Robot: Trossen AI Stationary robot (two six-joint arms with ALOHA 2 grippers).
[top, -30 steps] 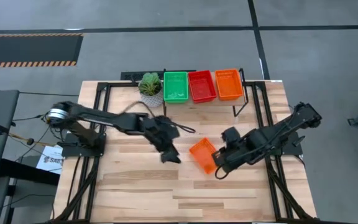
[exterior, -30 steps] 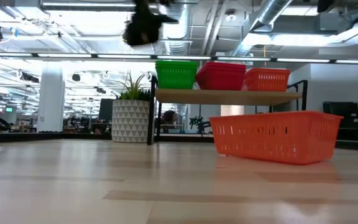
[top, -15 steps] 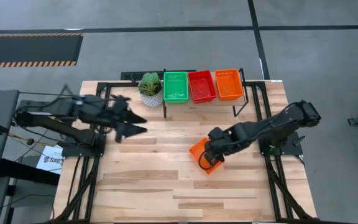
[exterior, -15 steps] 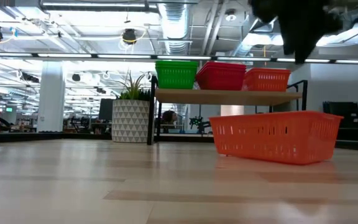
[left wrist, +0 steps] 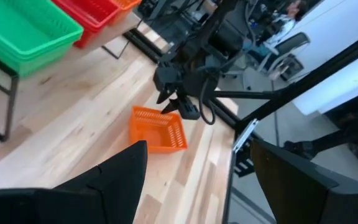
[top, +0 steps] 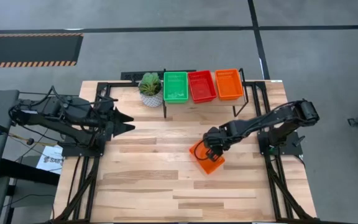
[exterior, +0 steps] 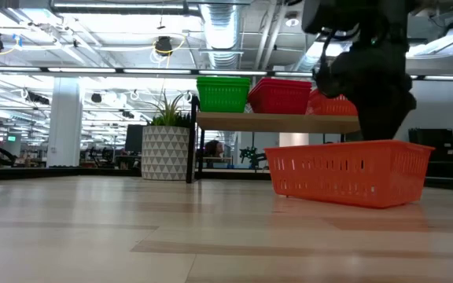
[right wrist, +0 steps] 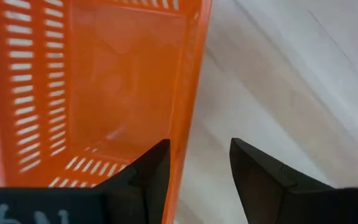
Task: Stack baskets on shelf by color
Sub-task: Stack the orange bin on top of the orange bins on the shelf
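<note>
In the right wrist view the right gripper's [right wrist: 194, 163] open fingers are seen straddling the orange basket's [right wrist: 104, 87] rim; the left gripper's [left wrist: 197, 180] fingers are spread open

This is a robotics lab inside a large open industrial hall. A light wooden counter [top: 148, 180] on a black metal frame stands on a grey concrete floor [top: 166, 50] marked with hazard striping [top: 30, 62]. Overhead run exposed silver ducts [exterior: 219, 31], pipes and strip lights; beyond the counter stand a white pillar [exterior: 65, 130] and office chairs [left wrist: 284, 53].
</note>
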